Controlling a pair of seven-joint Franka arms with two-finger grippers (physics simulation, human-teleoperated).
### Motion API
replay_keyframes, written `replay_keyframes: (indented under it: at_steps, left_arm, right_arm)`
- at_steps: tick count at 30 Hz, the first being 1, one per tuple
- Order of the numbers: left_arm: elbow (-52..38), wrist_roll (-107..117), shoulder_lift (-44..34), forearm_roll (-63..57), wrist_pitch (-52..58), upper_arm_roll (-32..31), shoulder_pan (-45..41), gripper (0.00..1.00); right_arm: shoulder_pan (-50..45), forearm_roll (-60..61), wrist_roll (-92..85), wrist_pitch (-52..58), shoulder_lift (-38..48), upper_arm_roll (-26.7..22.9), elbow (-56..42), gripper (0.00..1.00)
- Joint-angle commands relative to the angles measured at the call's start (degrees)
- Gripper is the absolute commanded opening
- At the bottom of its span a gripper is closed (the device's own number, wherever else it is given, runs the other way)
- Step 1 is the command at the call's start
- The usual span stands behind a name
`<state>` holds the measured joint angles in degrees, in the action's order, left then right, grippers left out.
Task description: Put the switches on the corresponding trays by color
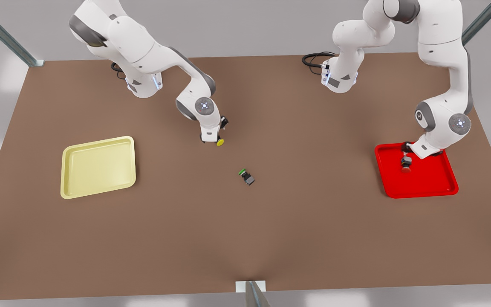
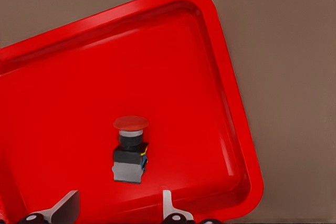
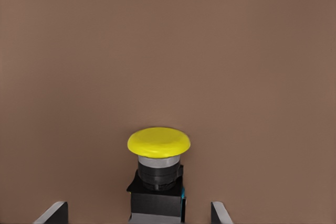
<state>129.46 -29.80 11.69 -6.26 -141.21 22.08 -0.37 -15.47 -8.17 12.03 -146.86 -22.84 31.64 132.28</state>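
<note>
While the red switch [image 2: 129, 150] lay in the red tray [image 2: 231, 103] below the spread left pincer [image 2: 116, 209], the right pincer [image 3: 139, 214], spread, straddled the yellow switch [image 3: 158, 174] on the bench [image 1: 245, 238].

High front overview; wrist views close above table [image 1: 271, 221].

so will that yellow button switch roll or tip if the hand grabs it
The yellow switch looks rigid, so squeezing probably won't deform it. Its wide domed cap over a small blocky body may tip or swing. The right hand sits open around the body, likely the steadier grip.
</note>
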Motion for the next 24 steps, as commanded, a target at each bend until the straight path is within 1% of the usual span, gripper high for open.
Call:
replay_keyframes:
  at_steps: [1,2,4,5,6,7,8,9,10,11,12,13,14,15,16,17,18,20,21,24]
  left_arm:
    - [-2.8,2.2,0.3,2.4,0.4,-0.1,0.0,1.0]
    - [-6.0,4.8,-0.5,7.8,2.3,-4.3,-0.1,1.0]
    - [-14.5,15.8,-0.8,10.7,10.8,-12.8,-0.1,1.0]
    - [-15.8,17.8,-1.7,10.6,13.5,-15.4,-0.8,1.0]
    - [-23.8,21.6,-2.2,10.4,23.9,-16.1,-2.8,1.0]
    - [-32.0,24.5,-1.9,9.8,33.4,-18.1,-3.3,1.0]
    - [-43.5,25.6,0.7,8.3,45.8,-20.8,-2.9,1.0]
    - [-52.3,25.6,2.7,6.6,54.5,-23.6,-1.7,1.0]
    - [-54.8,25.6,1.6,6.5,59.1,-24.5,-1.6,1.0]
    - [-50.4,25.5,-4.0,6.4,58.9,-24.3,-1.8,1.0]
    - [-41.3,24.8,-11.1,6.4,54.8,-23.9,-2.0,1.0]
    - [-38.5,24.5,-13.4,6.4,53.1,-23.8,-2.0,1.0]
    - [-39.6,22.7,-13.2,6.4,54.2,-23.0,-2.0,1.0]
    - [-41.6,22.3,-12.3,6.5,56.9,-22.8,-2.0,1.0]
    - [-45.3,22.4,-10.5,7.1,62.4,-22.8,-2.0,1.0]
    - [-45.5,22.5,-10.2,7.2,63.3,-22.9,-2.0,1.0]
    - [-45.7,22.6,-9.4,7.1,63.4,-23.0,-2.0,1.0]
    - [-45.7,22.7,-9.6,6.6,61.8,-23.0,-2.0,1.0]
    - [-45.6,22.6,-10.3,6.3,61.2,-23.0,-2.0,1.0]
    - [-45.3,22.6,-10.0,6.3,60.5,-22.9,-2.0,1.0]
  right_arm:
    - [0.0,0.0,0.0,0.0,-0.2,-0.1,-0.1,1.0]
    - [-0.4,-0.1,0.0,0.0,-1.2,-0.8,-0.8,1.0]
    - [-0.5,-0.1,0.0,0.0,-2.4,-0.8,-0.9,1.0]
    - [-0.5,-0.1,0.0,0.0,-2.7,-0.8,-0.8,1.0]
    - [-0.5,-0.9,0.1,0.0,-3.1,-0.8,-0.9,1.0]
    - [-0.5,-1.2,0.1,0.0,-3.1,-0.8,-0.8,1.0]
    - [-0.5,-1.2,0.1,0.0,-3.2,-0.8,-0.8,1.0]
    - [-0.5,-1.2,0.1,0.1,-3.2,-0.8,-0.9,1.0]
    - [-0.5,-1.2,0.1,0.0,-3.2,-0.8,-0.9,1.0]
    - [-0.5,-1.2,0.1,0.1,-3.5,-0.8,-0.9,1.0]
    - [-0.5,-1.8,0.1,0.1,-3.6,-0.8,-0.9,1.0]
    - [-0.5,-1.8,0.1,0.1,-3.6,-0.8,-0.9,0.97]
    - [-0.5,-1.9,0.0,0.2,-3.6,-0.8,-0.9,0.89]
    - [-0.5,-2.4,-0.1,0.3,-3.6,-0.8,-1.0,0.71]
    - [-0.5,-2.9,-0.1,0.3,-4.2,-0.8,-1.3,0.63]
    - [-0.5,-3.0,-0.1,0.4,-4.3,-0.8,-1.5,0.55]
    - [-0.5,-3.0,-0.1,0.5,-4.2,-0.8,-1.6,0.51]
    - [-0.4,-3.0,-0.2,0.7,-4.2,-0.8,-1.6,0.5]
    - [-0.4,-3.1,-0.2,0.7,-4.3,-0.8,-1.6,0.47]
    - [-0.4,-3.2,-0.3,0.8,-4.3,-0.8,-1.6,0.47]
